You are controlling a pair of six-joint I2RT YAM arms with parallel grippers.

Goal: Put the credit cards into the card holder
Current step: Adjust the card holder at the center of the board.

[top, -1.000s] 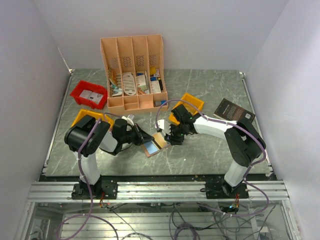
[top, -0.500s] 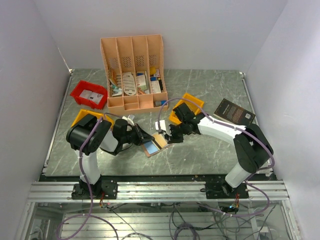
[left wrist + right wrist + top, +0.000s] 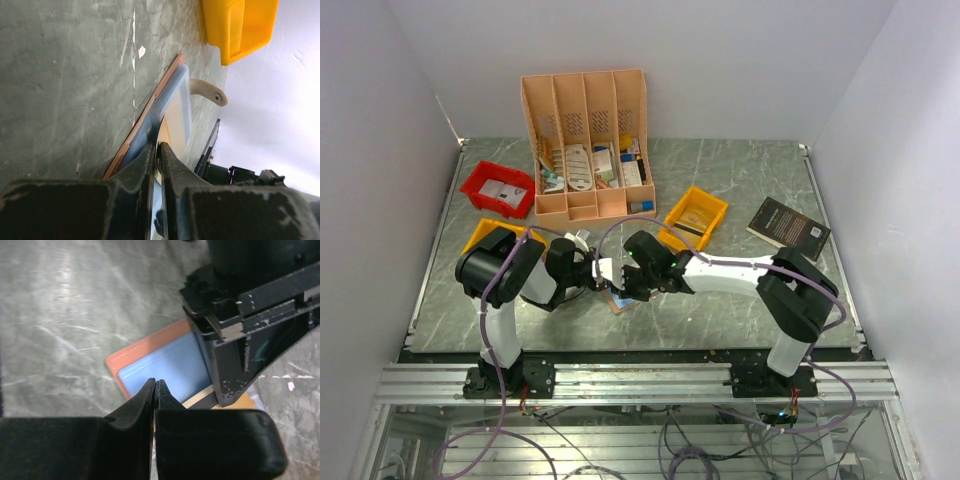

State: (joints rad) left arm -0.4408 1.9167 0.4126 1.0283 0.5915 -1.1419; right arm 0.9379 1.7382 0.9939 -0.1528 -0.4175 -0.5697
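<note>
Card holder [image 3: 165,365] open on table [image 3: 60,300] between arms | left gripper [image 3: 157,145] pinches its pocket edge | right gripper [image 3: 154,382] pressed shut, tips at blue pocket | risk: if I push, the thin pinch slips and the holder skids.

The left white-and-black jointed arm [image 3: 510,280] is hunching low over its base and reaching to the right. Its black two-finger gripper [image 3: 159,149] is lying on its side, fingers pressing nearly together with only a thin slit between them. The right white-and-black arm [image 3: 735,268] is stretching flat across to the left. Its black gripper [image 3: 154,386] is pointing downward, jaws sitting fully together, just beside the left one.
</note>
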